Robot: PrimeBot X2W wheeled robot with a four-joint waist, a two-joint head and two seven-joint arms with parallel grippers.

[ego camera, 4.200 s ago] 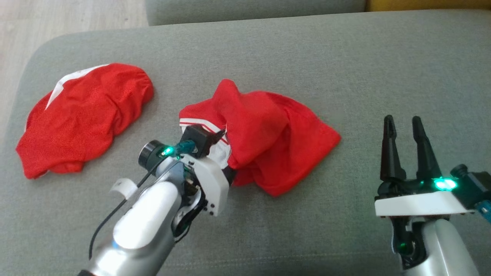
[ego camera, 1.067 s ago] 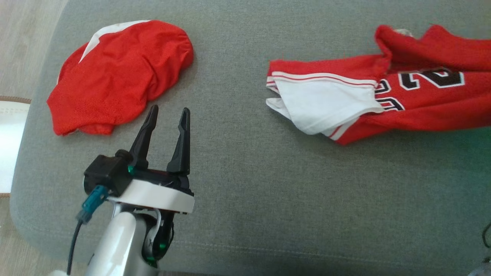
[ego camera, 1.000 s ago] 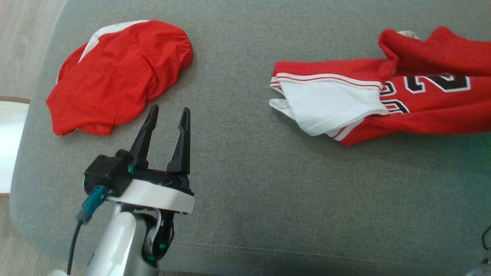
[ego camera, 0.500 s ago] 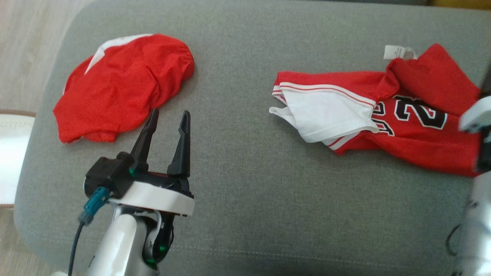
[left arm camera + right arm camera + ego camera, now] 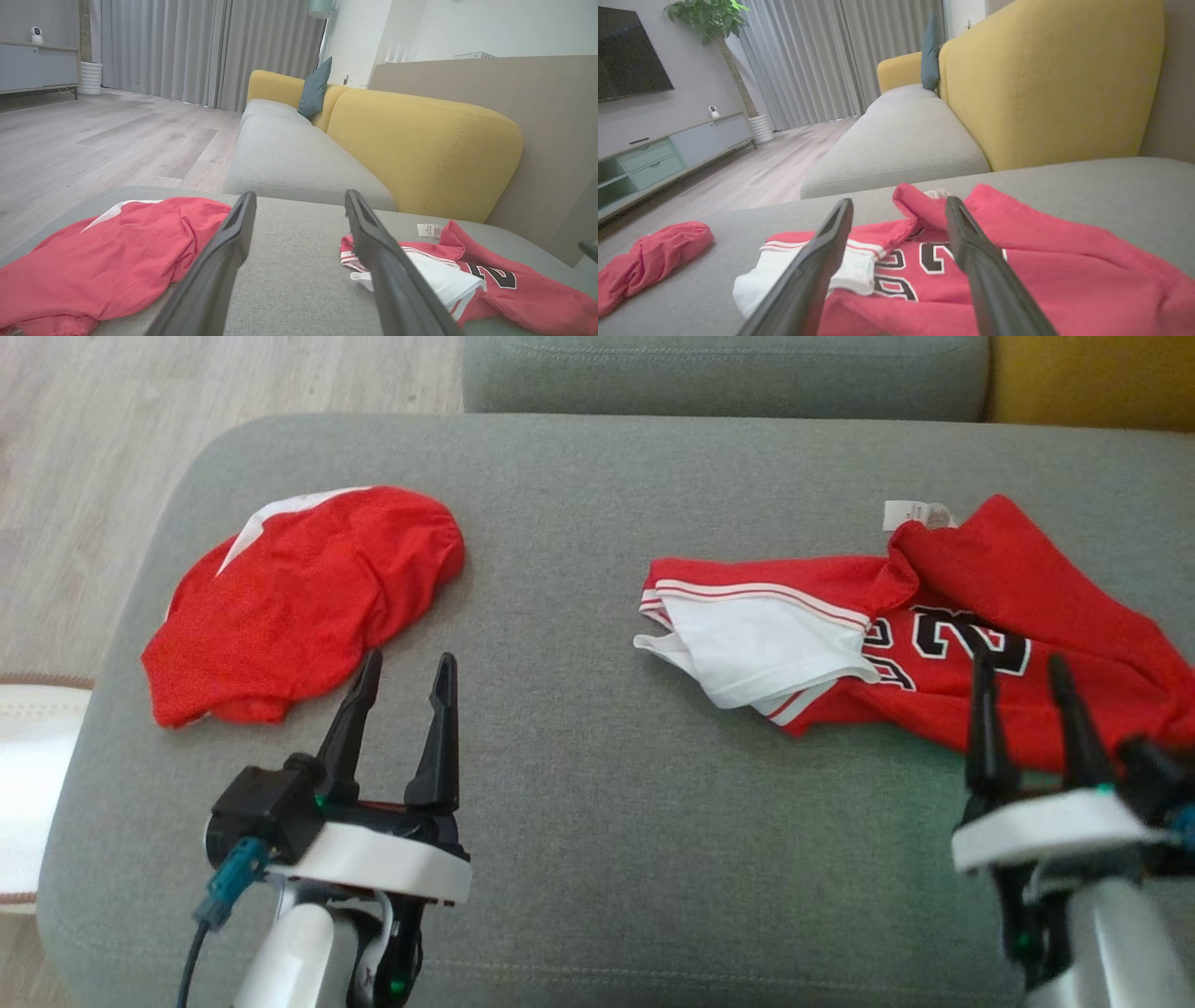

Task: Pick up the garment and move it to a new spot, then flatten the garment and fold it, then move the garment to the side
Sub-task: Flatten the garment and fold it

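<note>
**Jersey lies crumpled, both my claws empty**

My left claw (image 5: 409, 658) has its fingers wide apart and nothing between them; it hovers over the grey seat (image 5: 597, 775), just beside the other red garment (image 5: 299, 597), which lies well apart at my left. My right claw (image 5: 1018, 663) is also spread open and empty. In the head view its fingers stand over the near edge of the jersey (image 5: 920, 649).

The jersey rests on the right part of the seat, not flat. One end is turned over so that the white inside (image 5: 756, 649) shows under a striped border. On the far side, the cloth near the label (image 5: 910, 513) is bunched up.

I judge it a thin, light mesh fabric, very soft and limp. It will not keep any shape and will sag and drag when I lift it. It is not fragile, but the layers can slide, so a shallow pinch may catch one layer only.

For flattening, I think the best is to hold two edges far from each other: the striped border with the left claw, the opposite red end with the right, and pull gently apart.
</note>
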